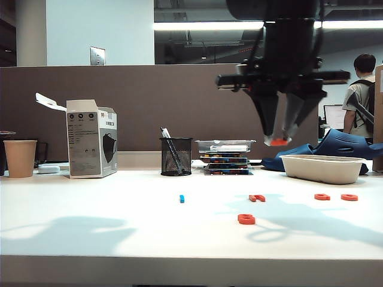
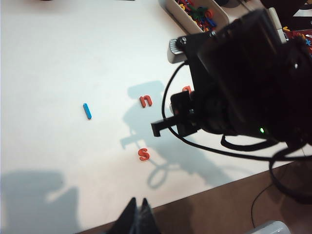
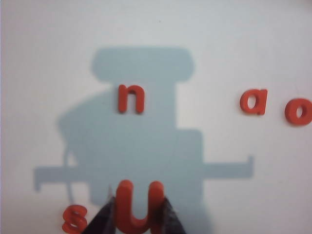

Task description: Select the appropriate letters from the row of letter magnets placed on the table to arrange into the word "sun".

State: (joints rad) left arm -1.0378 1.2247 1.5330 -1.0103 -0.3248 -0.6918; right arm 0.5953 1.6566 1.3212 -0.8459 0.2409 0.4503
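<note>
- Orange-red plastic "u" magnet (image 3: 138,207) sits pinched between the two dark fingers of the right gripper (image 1: 276,139), which hangs high above the white tabletop (image 1: 119,233), well clear of the surface, over the right half of the exterior view.
- Flat orange-red "s" (image 1: 246,219) lies on the table nearer the front edge than the other pieces; I judge this to be the word's first letter, already set out apart from the row.
- Orange-red "n" (image 1: 257,197) lies further back, apart from the "s" and not in line with it, so it looks not yet placed.
- Left over in the row: an orange-red "a" (image 3: 253,101) and an orange-red "o" (image 3: 298,110) to the right, and a small blue straight magnet (image 1: 182,198) well off to the left; none belongs in the word.
- Left gripper (image 2: 137,214) hovers off the near edge of the table, its dark fingertips pressed together with nothing between them.
- Progress as I read it: one letter down, the second in hand and still to be set beside the "s", the "n" left to fetch and place after it.
</note>
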